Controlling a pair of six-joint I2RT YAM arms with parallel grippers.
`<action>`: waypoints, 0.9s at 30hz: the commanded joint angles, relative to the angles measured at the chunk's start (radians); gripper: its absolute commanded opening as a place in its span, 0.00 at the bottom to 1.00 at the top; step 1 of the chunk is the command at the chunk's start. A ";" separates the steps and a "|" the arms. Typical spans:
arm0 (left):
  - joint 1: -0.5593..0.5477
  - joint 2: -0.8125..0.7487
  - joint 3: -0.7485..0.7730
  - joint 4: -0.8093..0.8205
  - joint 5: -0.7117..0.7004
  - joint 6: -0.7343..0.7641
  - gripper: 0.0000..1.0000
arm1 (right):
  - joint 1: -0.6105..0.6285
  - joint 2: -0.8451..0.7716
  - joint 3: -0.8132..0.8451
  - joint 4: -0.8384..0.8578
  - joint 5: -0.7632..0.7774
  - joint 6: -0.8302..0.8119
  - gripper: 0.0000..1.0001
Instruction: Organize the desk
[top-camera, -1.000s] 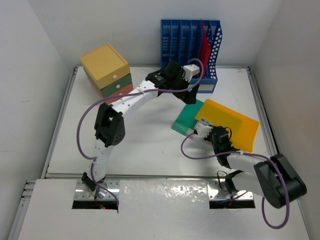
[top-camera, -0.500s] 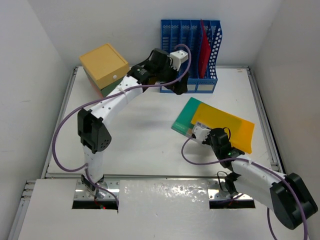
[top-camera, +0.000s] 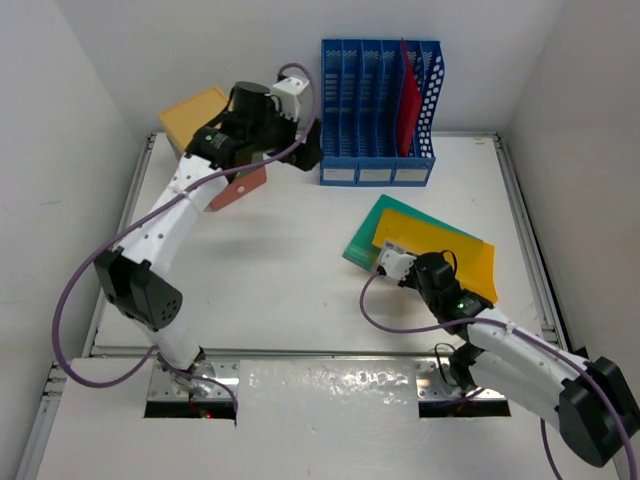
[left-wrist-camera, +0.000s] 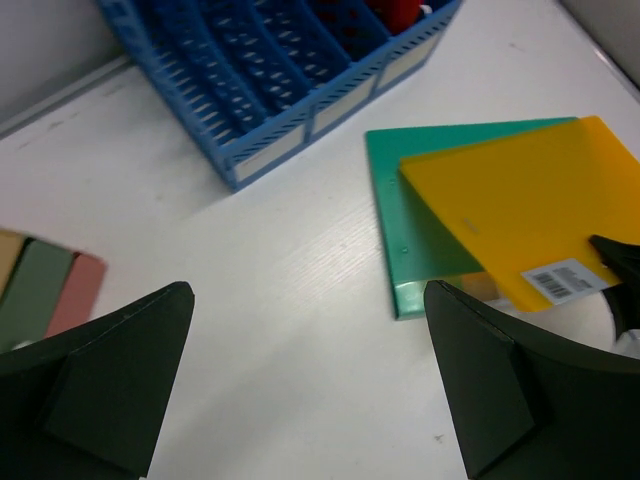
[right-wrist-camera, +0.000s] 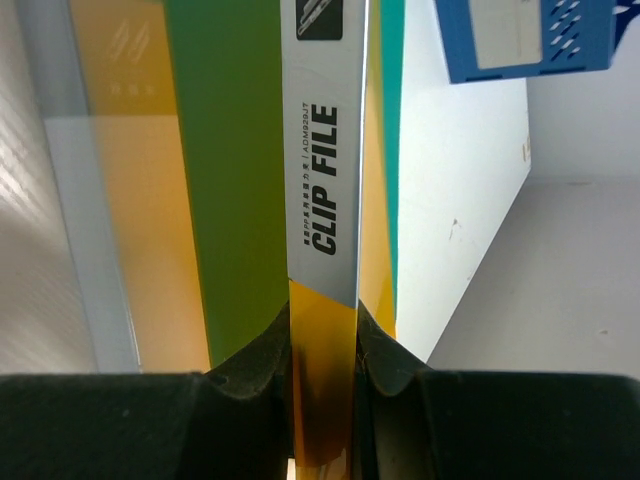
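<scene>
Right jaws: nearly closed, pinching the thin near edge of the yellow clip file (top-camera: 445, 250). In the right wrist view the dark pads press it from both sides.
Just beyond the right jaws: the yellow clip file lies over a green folder (top-camera: 362, 243), which shows past its left and far sides. The green one lies loose on the desk (top-camera: 280, 265).
Desk: the white top runs under both arms. It is bare between the right jaws and the left jaws.
Left jaws: spread as wide as they go and holding nothing. They hang over the back of the desk, well apart from both folders.
Beside the left jaws: the drawer box (top-camera: 190, 115) sits just to their left, and the blue file rack (top-camera: 378, 110) is just to their right, against the back wall.
Done: a red folder (top-camera: 408, 95) stands in a right-hand slot of the rack, so we judge one item filed.
Left: we judge the yellow clip file and the green folder have yet to go into the rack. The grip on the yellow one looks like the start of that.
Hard to make out: we cannot tell whether the gripped edge is off the desk. From above, the wrist covers the right jaws' tips. The left arm hides much of the drawer box, and the rack's slot bottoms are out of sight.
</scene>
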 joint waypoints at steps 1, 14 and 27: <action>0.052 -0.102 -0.066 0.039 -0.055 0.018 1.00 | 0.020 -0.026 0.081 -0.015 -0.003 0.068 0.00; 0.359 -0.321 -0.314 0.133 -0.093 -0.005 1.00 | 0.043 -0.080 0.129 -0.084 -0.003 0.125 0.00; 0.395 -0.372 -0.345 0.163 -0.130 -0.005 1.00 | 0.051 -0.070 0.181 -0.137 0.010 0.151 0.00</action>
